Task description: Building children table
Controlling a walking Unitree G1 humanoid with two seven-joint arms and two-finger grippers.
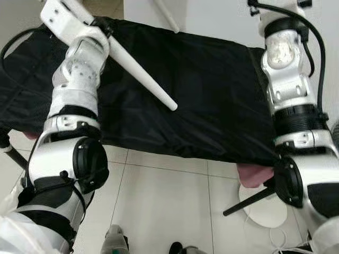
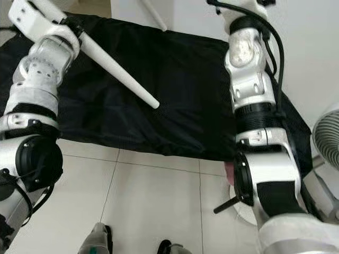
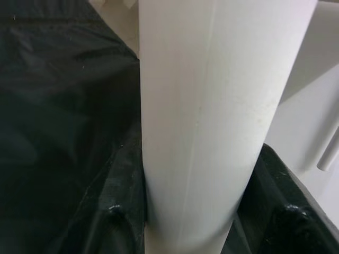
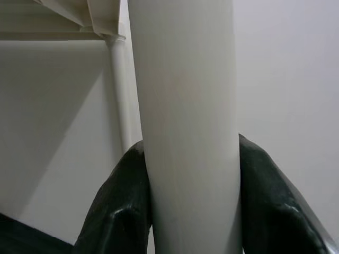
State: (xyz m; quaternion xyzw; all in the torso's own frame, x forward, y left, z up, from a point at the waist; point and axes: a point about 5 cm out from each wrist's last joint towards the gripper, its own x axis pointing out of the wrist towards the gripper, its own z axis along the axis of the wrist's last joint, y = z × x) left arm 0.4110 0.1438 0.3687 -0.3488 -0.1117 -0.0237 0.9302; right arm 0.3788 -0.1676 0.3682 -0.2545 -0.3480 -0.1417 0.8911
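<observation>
My left gripper (image 3: 196,211) is shut on a white tapered table leg (image 1: 143,74). The leg slants down over the black cloth, its narrow end free at mid-cloth. In the left wrist view this leg (image 3: 212,106) sits tight between the black fingers (image 3: 114,211). My right gripper (image 4: 193,201) is raised high and shut on a second white leg (image 4: 183,95), which stands upright between its fingers (image 4: 270,201). Beyond it are the white underside of the tabletop (image 4: 63,18) and a further thin leg (image 4: 119,95). Another white leg (image 1: 167,16) slants at the far edge of the cloth.
A black cloth (image 1: 212,95) covers a low surface across the view. In front of it lies pale tiled floor (image 1: 159,206). A white fan (image 2: 326,137) stands at the right. A pink object (image 1: 254,174), a black rod (image 1: 249,201) and a white round base (image 1: 265,211) lie by my right arm.
</observation>
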